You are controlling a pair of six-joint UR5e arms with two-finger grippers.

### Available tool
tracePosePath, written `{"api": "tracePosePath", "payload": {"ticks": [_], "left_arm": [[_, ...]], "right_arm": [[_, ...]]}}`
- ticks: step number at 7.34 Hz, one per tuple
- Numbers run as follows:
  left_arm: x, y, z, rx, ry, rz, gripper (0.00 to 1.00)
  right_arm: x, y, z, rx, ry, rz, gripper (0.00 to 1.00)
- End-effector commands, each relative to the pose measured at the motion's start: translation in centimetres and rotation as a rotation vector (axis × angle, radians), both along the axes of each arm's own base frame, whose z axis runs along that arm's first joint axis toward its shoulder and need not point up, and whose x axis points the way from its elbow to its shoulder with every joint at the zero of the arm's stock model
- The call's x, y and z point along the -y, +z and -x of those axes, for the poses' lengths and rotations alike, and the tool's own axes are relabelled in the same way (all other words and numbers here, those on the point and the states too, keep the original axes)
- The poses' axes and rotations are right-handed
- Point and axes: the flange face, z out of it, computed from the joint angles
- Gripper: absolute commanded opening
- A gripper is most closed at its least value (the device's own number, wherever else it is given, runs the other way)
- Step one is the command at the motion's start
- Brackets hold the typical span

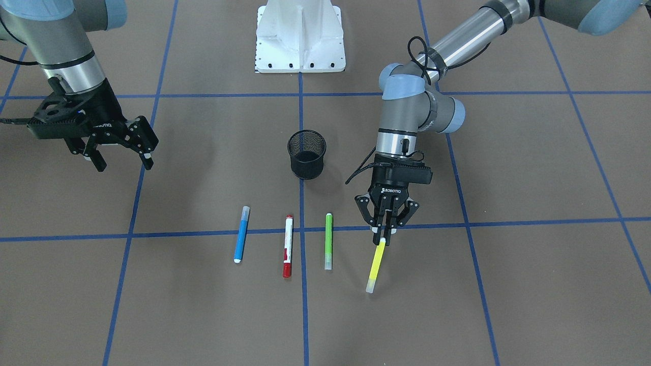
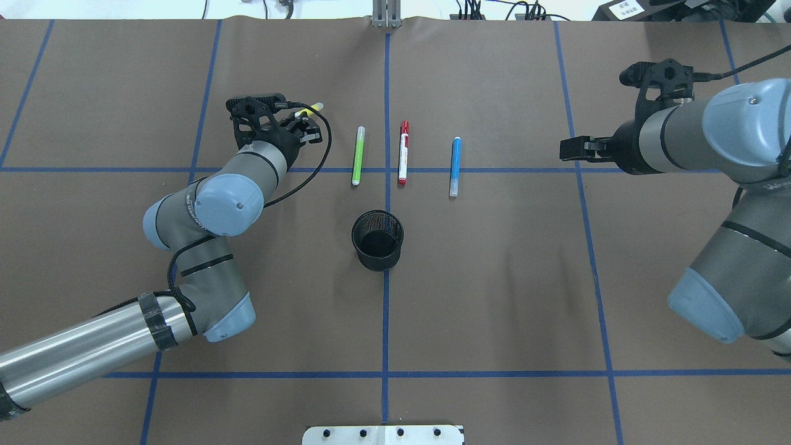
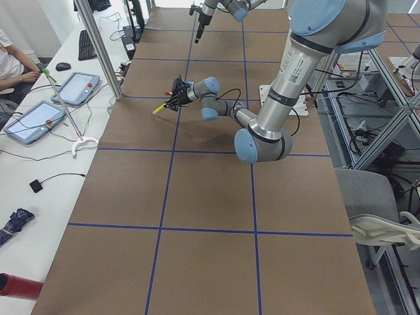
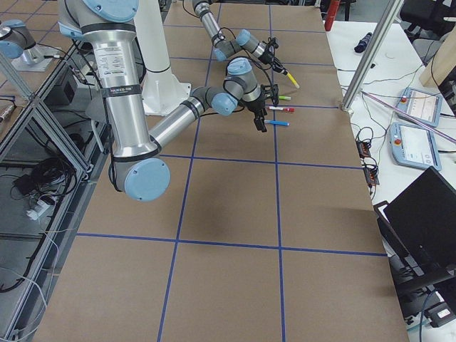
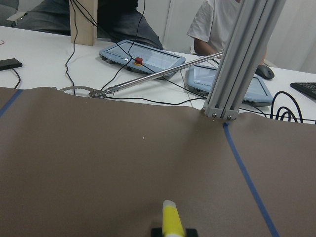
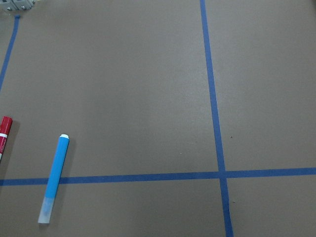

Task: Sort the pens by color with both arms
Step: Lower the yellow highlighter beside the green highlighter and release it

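My left gripper (image 1: pixel 385 235) is shut on one end of the yellow pen (image 1: pixel 376 264), which sticks out from the fingers, away from the robot; it also shows in the left wrist view (image 5: pixel 172 219) and the overhead view (image 2: pixel 309 111). The light green pen (image 1: pixel 328 241), the red-and-white pen (image 1: pixel 288 246) and the blue pen (image 1: pixel 241 234) lie side by side on the brown table. My right gripper (image 1: pixel 125 165) is open and empty, off to the side of the blue pen (image 6: pixel 54 177) and apart from it.
A black mesh cup (image 1: pixel 306 154) stands upright between the pen row and the white pedestal base (image 1: pixel 300 35). Blue tape lines cross the table. Tablets, cables and an aluminium post (image 5: pixel 242 64) are beyond the far table edge, with people seated there.
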Motion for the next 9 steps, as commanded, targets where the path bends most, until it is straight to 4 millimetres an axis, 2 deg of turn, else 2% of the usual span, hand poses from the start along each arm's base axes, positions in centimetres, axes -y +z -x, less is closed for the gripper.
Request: {"api": "tracePosePath", "payload": {"ticks": [1, 2, 3, 4, 6, 9], "left_arm": [[-0.3, 0.1, -0.1, 0.000, 0.004, 0.002, 0.00], [-0.6, -0.4, -0.2, -0.010, 0.009, -0.002, 0.25], [-0.8, -0.6, -0.3, -0.011, 0.011, -0.003, 0.92], [-1.1, -0.7, -0.2, -0.013, 0.016, -0.005, 1.00], [-1.5, -0.7, -0.6, -0.006, 0.023, -0.001, 1.00], [-2.4, -3.6, 0.9, -0.023, 0.036, -0.021, 1.00]], "right_arm": [[0.0, -0.1, 0.0, 0.002, 0.000, -0.002, 0.99], [0.0, -0.1, 0.0, 0.000, -0.001, -0.002, 0.99], [0.0, -0.1, 0.0, 0.000, -0.001, -0.002, 0.99], [0.0, 0.0, 0.0, -0.001, 0.000, 0.001, 0.99], [0.2, 0.2, 0.2, -0.005, -0.001, 0.004, 0.99], [0.2, 0.1, 0.1, -0.003, 0.001, 0.001, 0.99]]}}
